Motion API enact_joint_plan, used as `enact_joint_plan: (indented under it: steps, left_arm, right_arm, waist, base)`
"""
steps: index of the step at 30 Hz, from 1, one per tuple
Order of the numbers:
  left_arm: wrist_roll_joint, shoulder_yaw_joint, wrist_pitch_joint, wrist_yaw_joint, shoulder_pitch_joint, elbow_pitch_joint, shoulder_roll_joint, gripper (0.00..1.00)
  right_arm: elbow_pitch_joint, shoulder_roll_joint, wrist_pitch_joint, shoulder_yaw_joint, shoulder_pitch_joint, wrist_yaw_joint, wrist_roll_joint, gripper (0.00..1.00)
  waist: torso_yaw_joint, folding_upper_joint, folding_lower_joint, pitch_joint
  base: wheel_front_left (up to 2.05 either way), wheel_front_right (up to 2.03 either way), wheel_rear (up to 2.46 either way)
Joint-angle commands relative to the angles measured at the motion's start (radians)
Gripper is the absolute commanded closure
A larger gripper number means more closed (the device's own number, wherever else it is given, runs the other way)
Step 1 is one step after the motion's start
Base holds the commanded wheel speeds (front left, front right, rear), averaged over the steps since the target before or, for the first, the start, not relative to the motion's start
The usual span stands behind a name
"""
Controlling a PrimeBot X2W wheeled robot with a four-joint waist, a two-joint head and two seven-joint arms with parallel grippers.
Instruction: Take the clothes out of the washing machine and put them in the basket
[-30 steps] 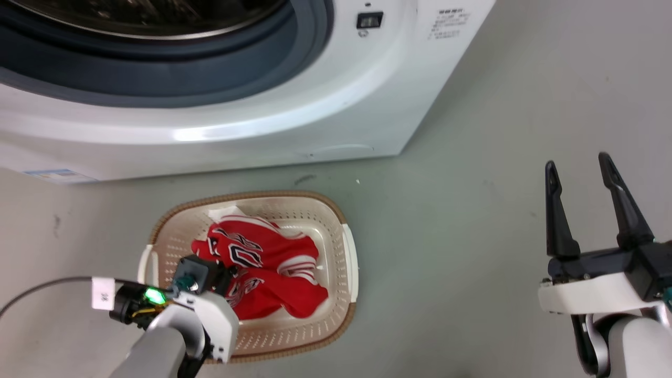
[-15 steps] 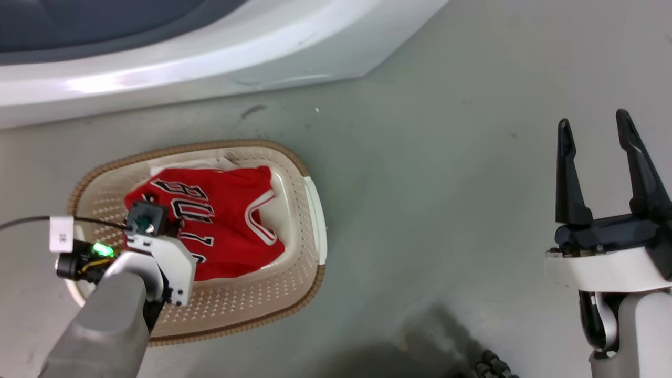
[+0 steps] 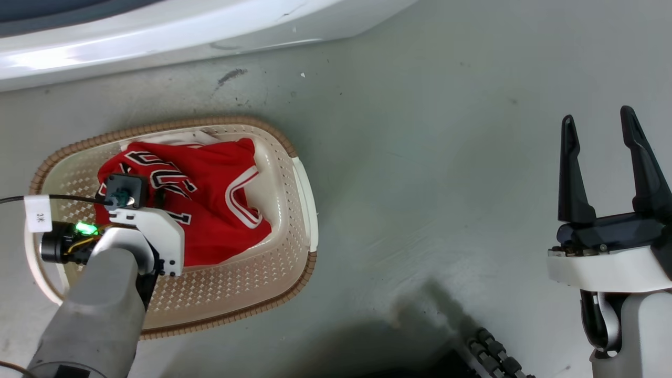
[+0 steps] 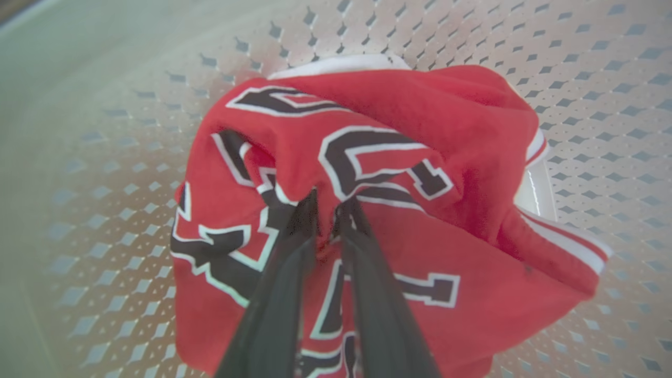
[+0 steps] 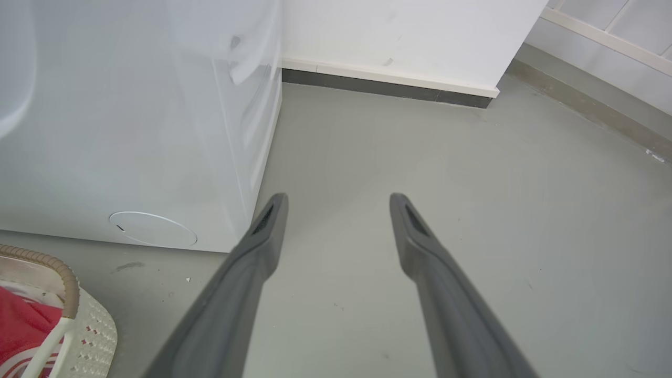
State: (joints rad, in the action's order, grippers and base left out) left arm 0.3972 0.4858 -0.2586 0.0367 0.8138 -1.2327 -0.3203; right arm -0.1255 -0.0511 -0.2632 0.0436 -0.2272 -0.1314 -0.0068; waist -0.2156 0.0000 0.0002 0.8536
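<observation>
A red jersey, the clothes (image 3: 215,205), lies bunched inside the cream basket (image 3: 294,273) on the floor. In the left wrist view my left gripper (image 4: 326,210) is slightly open and opening at a fold of the clothes (image 4: 399,121) near the black numbers, with the basket wall (image 4: 604,79) all around. From the head view, the left wrist covers its fingers. My right gripper (image 3: 598,128) hangs open over bare floor to the right, nothing between its fingers (image 5: 265,226). The washing machine (image 3: 157,31) runs along the top edge, and its white side (image 5: 131,131) stands left of the right gripper.
A black cable with a white tag (image 3: 38,214) runs from the left wrist. A dark ribbed part (image 3: 493,352) and a shadow lie at the bottom of the head view. A white wall with dark baseboard (image 5: 388,86) stands behind the washer.
The head camera has tilted down, so the washer has slid up and the basket left. The jersey has gone from crumpled to spread, its numbers showing. The right gripper stays open.
</observation>
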Motion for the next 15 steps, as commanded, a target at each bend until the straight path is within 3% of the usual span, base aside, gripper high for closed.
enact_joint_plan:
  steps: [1, 7, 15]
  left_arm:
    - [0.006, -0.001, -0.004, 0.005, 0.001, -0.007, 0.009, 0.0]
    - [0.017, -0.019, -0.008, 0.003, -0.042, 0.035, 0.022, 0.0]
    - [0.049, -0.15, -0.007, -0.013, -0.181, 0.254, 0.036, 0.0]
  right_arm:
    - [0.003, 0.002, -0.002, 0.0, -0.017, 0.001, -0.004, 0.0]
    - [0.016, 0.002, -0.002, 0.009, -0.016, 0.001, -0.021, 0.0]
    - [0.054, 0.002, -0.002, 0.028, 0.023, 0.001, -0.061, 0.0]
  waist:
    - [0.007, 0.0, -0.0002, -0.014]
    - [0.034, 0.0, -0.0002, -0.095]
    - [0.092, 0.0, -0.0002, -0.285]
  base:
    - [0.0, 0.0, 0.0]
    - [0.0, 0.0, 0.0]
    - [0.0, 0.0, 0.0]
